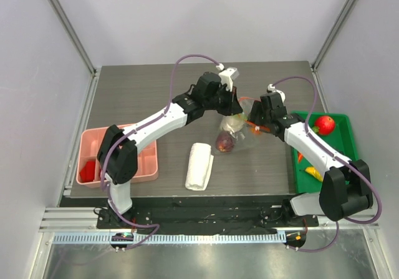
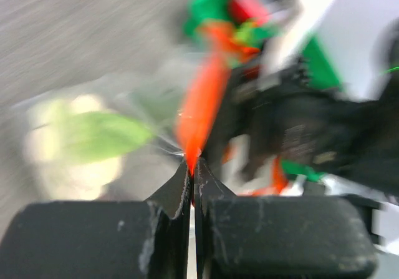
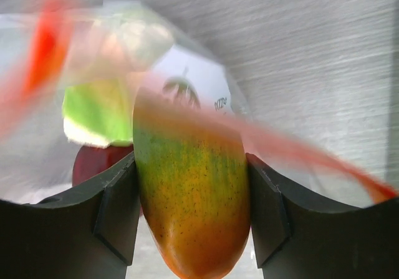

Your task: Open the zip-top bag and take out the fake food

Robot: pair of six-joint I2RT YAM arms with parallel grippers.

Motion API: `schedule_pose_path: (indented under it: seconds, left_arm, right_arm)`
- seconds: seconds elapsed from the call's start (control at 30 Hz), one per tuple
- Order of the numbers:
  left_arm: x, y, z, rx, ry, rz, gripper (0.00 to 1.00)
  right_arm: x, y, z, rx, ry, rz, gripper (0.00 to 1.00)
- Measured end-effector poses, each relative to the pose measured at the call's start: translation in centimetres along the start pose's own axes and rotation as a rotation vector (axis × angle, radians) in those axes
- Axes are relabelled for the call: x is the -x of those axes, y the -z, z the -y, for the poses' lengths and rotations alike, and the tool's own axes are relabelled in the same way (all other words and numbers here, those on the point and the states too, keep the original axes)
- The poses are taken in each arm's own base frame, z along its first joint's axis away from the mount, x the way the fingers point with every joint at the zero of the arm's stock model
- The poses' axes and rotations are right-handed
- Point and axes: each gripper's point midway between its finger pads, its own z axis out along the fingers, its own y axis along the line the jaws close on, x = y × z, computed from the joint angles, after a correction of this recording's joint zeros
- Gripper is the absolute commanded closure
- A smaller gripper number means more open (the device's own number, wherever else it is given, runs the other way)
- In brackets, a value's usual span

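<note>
The clear, crinkly zip-top bag (image 1: pixel 237 123) lies mid-table on the dark wood-grain tabletop (image 1: pixel 149 92), between the two grippers. The left gripper (image 2: pixel 193 170) is pinched tight on the bag's orange-red zip strip (image 2: pixel 201 104), its black jaws meeting with only the strip between them. The right gripper (image 3: pixel 193 207) clamps a smooth, oval green-to-orange plastic fruit (image 3: pixel 193 191); whether film lies between pads and fruit cannot be told. Beyond it show a pale green leafy piece (image 3: pixel 100 113) and a glossy dark red piece (image 3: pixel 93 163). A green plastic tray (image 1: pixel 346 132) at the right holds a round red fruit (image 1: pixel 324 124) and a small yellow piece (image 1: pixel 313 173). Both wrist views are smeared, so the bag's edges are hard to trace
</note>
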Motion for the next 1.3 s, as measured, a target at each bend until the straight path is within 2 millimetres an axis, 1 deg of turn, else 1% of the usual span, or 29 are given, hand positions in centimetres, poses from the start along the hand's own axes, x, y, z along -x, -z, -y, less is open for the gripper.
schedule_pose_path:
  seconds: [0.1, 0.17, 0.27, 0.33, 0.43, 0.5, 0.57, 0.63, 0.7, 0.8, 0.87, 0.9, 0.93, 1.0, 1.03, 1.07, 1.13, 1.2, 1.23, 1.27, 1.3]
  left_arm:
    - [-0.4, 0.5, -2.8, 0.074, 0.017, -0.011, 1.00]
    - [-0.9, 0.7, -3.9, 0.102, 0.029, -0.021, 1.00]
    - [-1.1, 0.8, -4.5, 0.127, 0.033, -0.028, 1.00]
    - [-1.2, 0.7, -4.6, 0.131, 0.034, -0.028, 1.00]
    - [-1.5, 0.3, -4.7, 0.132, 0.038, -0.036, 1.00]
    - [-1.9, -0.1, -5.1, 0.137, 0.045, -0.045, 1.00]
    - [-2.2, -0.3, -5.4, 0.142, 0.049, -0.053, 1.00]
    - [-2.3, -0.5, -5.6, 0.145, 0.051, -0.059, 1.00]
    - [-2.1, -0.6, -5.7, 0.158, 0.044, -0.063, 1.00]
    - [-0.9, -0.5, -5.5, 0.183, 0.011, -0.054, 1.00]
    - [0.4, -0.4, -5.2, 0.194, -0.015, -0.041, 1.00]
    - [1.0, -0.3, -5.1, 0.196, -0.025, -0.031, 1.00]
    - [1.5, -0.2, -4.8, 0.194, -0.033, -0.023, 1.00]
    - [2.1, -0.1, -4.5, 0.192, -0.049, -0.013, 1.00]
    - [2.2, 0.0, -4.4, 0.192, -0.055, -0.011, 1.00]
    - [2.2, 0.0, -4.4, 0.193, -0.057, -0.013, 1.00]
    - [1.9, 0.0, -4.5, 0.197, -0.055, -0.023, 1.00]
    - [1.8, 0.0, -4.6, 0.199, -0.055, -0.028, 1.00]
    - [1.8, 0.0, -4.6, 0.199, -0.055, -0.029, 1.00]
    - [1.7, 0.0, -4.6, 0.199, -0.055, -0.029, 1.00]
    - [1.7, 0.0, -4.6, 0.199, -0.056, -0.030, 1.00]
  right_arm:
    - [0.7, -0.4, 0.1, 0.011, -0.018, 0.021, 0.87]
    - [0.9, -0.5, -0.3, 0.034, -0.023, 0.028, 0.88]
    - [0.8, -0.3, -1.1, 0.078, -0.026, 0.021, 0.88]
    - [0.9, 0.4, -1.9, 0.120, -0.044, 0.018, 0.88]
    - [2.1, 2.6, -3.0, 0.194, -0.075, 0.057, 0.88]
    - [3.5, 4.7, -4.0, 0.264, -0.106, 0.102, 0.88]
    - [5.9, 7.1, -5.1, 0.341, -0.142, 0.158, 0.88]
    - [8.3, 9.0, -5.8, 0.405, -0.183, 0.208, 0.88]
    - [10.0, 10.4, -6.4, 0.453, -0.206, 0.237, 0.88]
    - [11.0, 11.1, -5.4, 0.400, -0.222, 0.260, 0.87]
    - [11.6, 11.1, -3.1, 0.265, -0.235, 0.290, 0.86]
    - [11.8, 11.1, -1.6, 0.188, -0.242, 0.308, 0.86]
    - [11.9, 11.0, 0.3, 0.100, -0.257, 0.328, 0.86]
    - [11.9, 10.7, 4.8, -0.077, -0.298, 0.352, 0.85]
    - [11.8, 10.5, 7.4, -0.167, -0.330, 0.364, 0.85]
    - [11.2, 10.1, 10.2, -0.258, -0.363, 0.362, 0.85]
    - [9.0, 9.0, 15.3, -0.409, -0.432, 0.324, 0.86]
    - [5.8, 7.8, 19.0, -0.516, -0.489, 0.249, 0.85]
    - [4.1, 7.2, 20.4, -0.559, -0.511, 0.205, 0.84]
    - [2.5, 6.6, 21.2, -0.592, -0.522, 0.165, 0.81]
    - [1.3, 6.2, 21.7, -0.615, -0.526, 0.138, 0.77]
